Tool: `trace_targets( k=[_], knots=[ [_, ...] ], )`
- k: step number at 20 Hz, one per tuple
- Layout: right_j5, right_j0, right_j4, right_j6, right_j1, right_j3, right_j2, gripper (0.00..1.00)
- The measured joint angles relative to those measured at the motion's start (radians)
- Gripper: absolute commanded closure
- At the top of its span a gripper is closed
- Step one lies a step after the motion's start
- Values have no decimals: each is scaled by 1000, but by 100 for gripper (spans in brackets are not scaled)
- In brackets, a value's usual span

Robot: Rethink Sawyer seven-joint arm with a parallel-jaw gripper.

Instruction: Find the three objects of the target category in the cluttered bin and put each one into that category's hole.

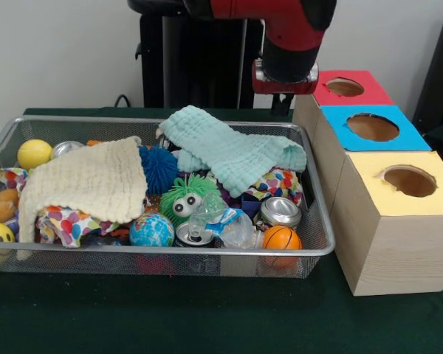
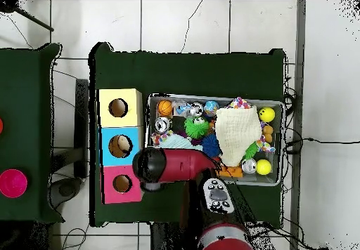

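The wire mesh bin (image 1: 207, 251) stands on the green table and is full of clutter; it also shows in the overhead view (image 2: 214, 97). A cream-yellow waffle cloth (image 1: 88, 181) (image 2: 235, 131) lies on top at the bin's left. A polka-dot cloth (image 1: 68, 221) pokes out under it. Another polka-dot cloth (image 1: 279, 181) lies at the right under a mint-green waffle cloth (image 1: 232, 151). The yellow-topped box's hole (image 1: 408, 181) (image 2: 118, 108) is open, nearest the camera. My gripper (image 1: 282, 99) hangs behind the bin's far right corner, beside the boxes; its lower end is visible.
A blue-topped box (image 1: 373, 127) and a red-topped box (image 1: 345, 87) stand behind the yellow one. The bin also holds a green fuzzy toy (image 1: 186, 199), a blue spiky ball (image 1: 159, 168), cans (image 1: 280, 212), a globe ball (image 1: 151, 230), a small basketball (image 1: 280, 238) and yellow balls (image 1: 34, 153).
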Motion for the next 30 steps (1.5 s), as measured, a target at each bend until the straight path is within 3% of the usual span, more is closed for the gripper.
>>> trace_targets(
  k=[4, 11, 16, 30],
  knots=[
    [13, 2, 0, 0, -88, 3, 0, 100],
    [42, 2, -1, 0, -144, -2, 0, 100],
    [62, 2, -1, 0, -125, -35, 0, 100],
    [74, 2, -3, 0, 40, -220, 21, 100]
  ],
)
